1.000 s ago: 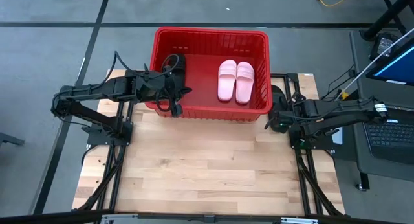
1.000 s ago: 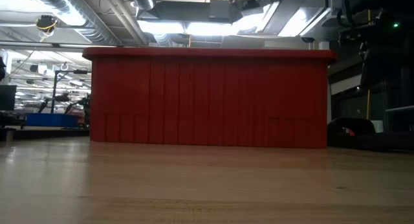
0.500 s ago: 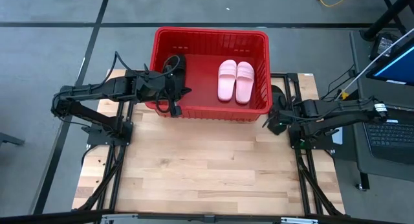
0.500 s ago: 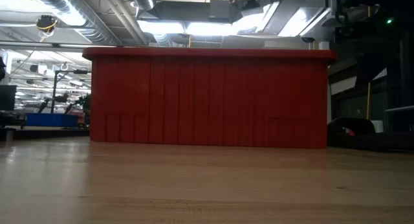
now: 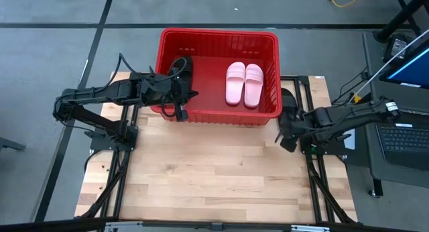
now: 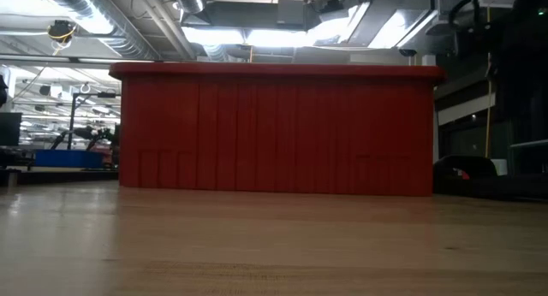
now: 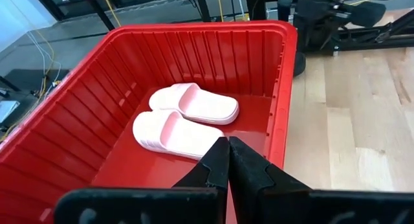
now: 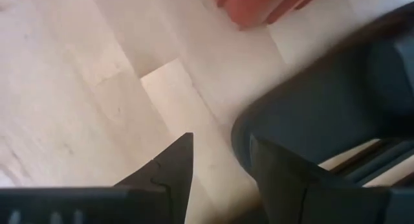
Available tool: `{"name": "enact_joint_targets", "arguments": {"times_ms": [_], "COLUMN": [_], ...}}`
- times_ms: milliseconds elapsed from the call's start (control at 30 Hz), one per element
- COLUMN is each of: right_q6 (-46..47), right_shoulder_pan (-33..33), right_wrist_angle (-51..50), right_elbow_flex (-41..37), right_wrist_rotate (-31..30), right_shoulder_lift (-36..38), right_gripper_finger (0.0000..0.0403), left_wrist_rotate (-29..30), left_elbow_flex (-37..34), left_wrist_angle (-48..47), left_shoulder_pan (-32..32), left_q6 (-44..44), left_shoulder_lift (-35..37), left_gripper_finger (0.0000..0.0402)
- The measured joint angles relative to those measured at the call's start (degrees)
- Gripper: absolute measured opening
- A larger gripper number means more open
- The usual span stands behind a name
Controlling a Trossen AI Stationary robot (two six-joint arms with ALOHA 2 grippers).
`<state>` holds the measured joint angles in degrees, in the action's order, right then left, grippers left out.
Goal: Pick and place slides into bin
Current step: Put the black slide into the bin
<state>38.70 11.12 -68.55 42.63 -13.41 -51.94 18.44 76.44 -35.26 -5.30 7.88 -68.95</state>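
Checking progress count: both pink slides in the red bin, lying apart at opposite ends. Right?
Not quite. The pink slides are in the red bin, but they lie side by side, touching, toward its right half, not at opposite ends. The high view and the left wrist view both show it.

Left arm hides most of a black slide sandal [image 5: 184, 66] inside the red ribbed plastic bin [image 5: 218, 35]; low view shows only its wall.

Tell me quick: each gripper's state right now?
Left gripper: closed, empty, over the bin.
Right gripper: open, empty, beside a black slide.
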Motion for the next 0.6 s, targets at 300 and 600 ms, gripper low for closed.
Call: {"name": "enact_joint_targets", "arguments": {"times_ms": [300,600], "right_q6": [1.6,4.8], "right_shoulder_pan": [5.3,5.3], "right_wrist_angle": [2.6,5.5], "right_elbow_flex": [-5.7,-7.5], "right_wrist_rotate": [-1.6,-2.2], "right_shoulder_lift": [0.0,-1.5], "right_gripper_finger": [0.0154,0.0154], "left_wrist_rotate": [0.0,0.0], "left_elbow_flex": [0.0,0.0], "left_wrist_angle": [-2.3,-2.3], "left_shoulder_pan": [0.0,0.0], "left_q6": [-2.4,-2.6], "left_shoulder_lift": [0.0,0.0], "left_gripper_finger": [0.0001,0.0001]}}
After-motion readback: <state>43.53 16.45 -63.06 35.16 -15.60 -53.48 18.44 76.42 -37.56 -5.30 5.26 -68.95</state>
